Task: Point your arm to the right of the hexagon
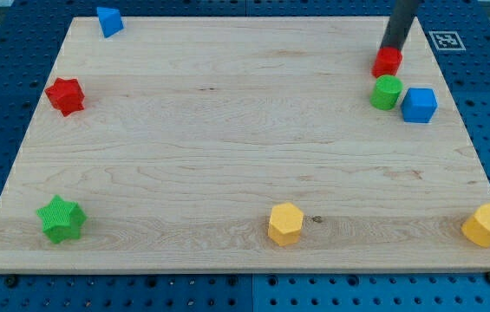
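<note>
Near edge of the board point(184, 251): green star point(61, 218) at left corner, yellow hexagon point(285, 224) just right of centre, another yellow block point(486, 225) at right corner. Mid-left edge: red star point(65, 95). Right side: green cylinder point(386, 92) beside blue cube point(419, 105). Far left: blue block point(109, 21). No claw, just a rod; my tip point(390, 49) touches the red block point(388, 61) near far right corner, well apart from the hexagon.

My tip point(390, 49) touching red block point(388, 61), yellow hexagon point(285, 224) well apart at view's bottom
</note>
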